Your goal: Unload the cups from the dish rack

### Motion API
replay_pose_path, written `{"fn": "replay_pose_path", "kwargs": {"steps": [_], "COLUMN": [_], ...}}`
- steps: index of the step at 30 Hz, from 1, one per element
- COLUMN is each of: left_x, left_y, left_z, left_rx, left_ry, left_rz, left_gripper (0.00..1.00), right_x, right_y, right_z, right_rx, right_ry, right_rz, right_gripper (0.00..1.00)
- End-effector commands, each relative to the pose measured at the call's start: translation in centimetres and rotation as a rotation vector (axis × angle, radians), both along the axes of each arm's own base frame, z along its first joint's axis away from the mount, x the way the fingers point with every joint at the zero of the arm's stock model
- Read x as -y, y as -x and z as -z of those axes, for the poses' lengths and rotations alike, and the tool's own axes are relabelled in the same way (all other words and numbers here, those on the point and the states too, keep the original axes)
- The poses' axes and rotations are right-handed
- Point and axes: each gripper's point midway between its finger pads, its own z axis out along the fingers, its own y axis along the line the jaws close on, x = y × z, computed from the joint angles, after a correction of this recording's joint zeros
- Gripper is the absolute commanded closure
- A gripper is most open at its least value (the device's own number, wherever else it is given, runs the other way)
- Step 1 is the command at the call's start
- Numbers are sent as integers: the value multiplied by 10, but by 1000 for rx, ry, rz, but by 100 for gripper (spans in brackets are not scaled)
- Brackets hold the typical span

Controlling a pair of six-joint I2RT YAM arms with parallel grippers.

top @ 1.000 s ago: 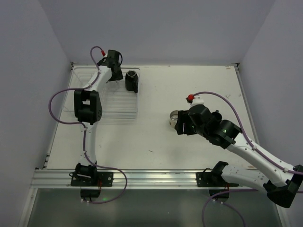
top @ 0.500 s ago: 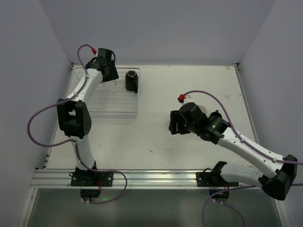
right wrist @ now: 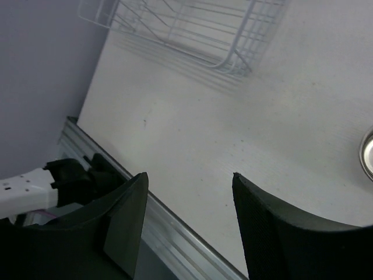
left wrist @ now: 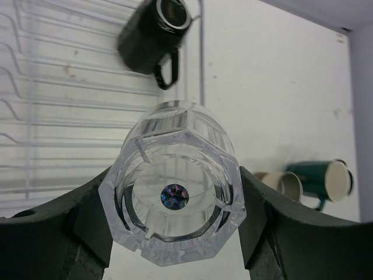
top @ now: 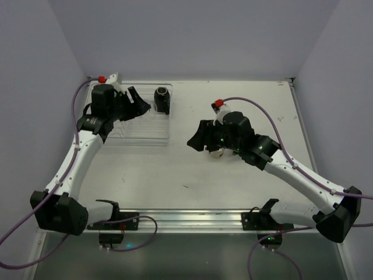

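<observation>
My left gripper [left wrist: 175,201] is shut on the clear plastic cup [left wrist: 173,192], holding it by its sides above the dish rack [left wrist: 52,99]. In the top view the left gripper [top: 140,104] hangs over the clear rack [top: 143,131]. The black mug [left wrist: 152,35] lies in the rack's far right corner [top: 162,100]. The dark teal cup [left wrist: 319,179] and the cream cup [left wrist: 284,184] lie on the table to the right. My right gripper [right wrist: 189,175] is open and empty above bare table [top: 195,140]. The blue cup is out of view.
A cup [top: 217,153] shows partly under the right arm; its rim [right wrist: 368,153] is at the right wrist view's edge. The aluminium rail [top: 186,219] runs along the near edge. Walls close in the left, far and right sides.
The left arm swung its elbow out to the near left, and its gripper turned rightward over the rack. The right gripper moved left and farther from the cups on the table.
</observation>
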Motion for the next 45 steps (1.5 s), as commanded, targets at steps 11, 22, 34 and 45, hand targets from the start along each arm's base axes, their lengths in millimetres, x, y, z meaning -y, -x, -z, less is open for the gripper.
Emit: {"fn": "replay_pose_path", "kwargs": {"steps": [11,22,34,45], "left_x": [78,83,87,93], "left_y": [128,173,179,178], "left_z": [-93,-91,-91,-88], "left_rx": [335,331,321,311], "left_ry": [504,629,694,703], "left_rz": [516,603,606,612], "left_gripper": [100,100,100,100], "right_x": [-35,-46,-57,-84], "right_y": [8,10,27,26], "right_z": [-95,-120,-135,-136], "right_rx": [123,151,157,104], "right_ry": [-661,-864,-989,-962], "right_rz": [-331,-463,-597,-650], "right_gripper": [43,46,48,53]}}
